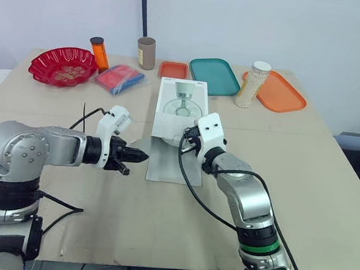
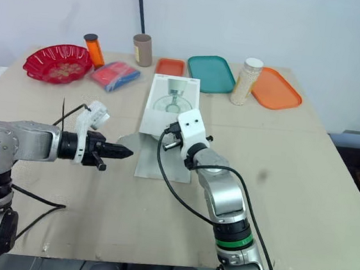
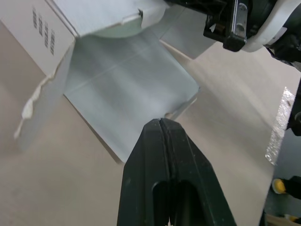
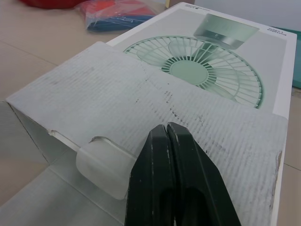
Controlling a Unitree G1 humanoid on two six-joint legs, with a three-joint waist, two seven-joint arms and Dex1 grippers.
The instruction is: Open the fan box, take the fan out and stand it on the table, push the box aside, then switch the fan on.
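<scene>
Fingers on the left gripper [image 1: 140, 157] are clenched on nothing, low over the worktop [image 1: 329, 189] just beside the left edge of the opened flap [image 1: 167, 164]. To its right the box [image 1: 181, 103] lies flat at the middle of the worktop, fan picture upward. Its long axis runs from the robot toward the far edge, and its open mouth points back at the robot, with the flap folded out flat on the worktop in front of it. Thin white cardboard like this is probably light and easily dented, and the torn edge of the side flap [image 3: 47, 89] suggests it rips under a hard pull, so the walls are a poor place to squeeze. A translucent tab [image 4: 101, 175] peeks from the mouth, likely wrapping; the fan itself is hidden but for a pale rounded edge. I judge the fan to be rigid plastic, fairly light, with a grille that dislikes pinching, so its base is the better hold, drawn out along the box's length. Further right, the right gripper [image 4: 167, 128] is likewise clenched and empty, its tips at the top edge of the mouth; whether they touch the cardboard I cannot tell.
</scene>
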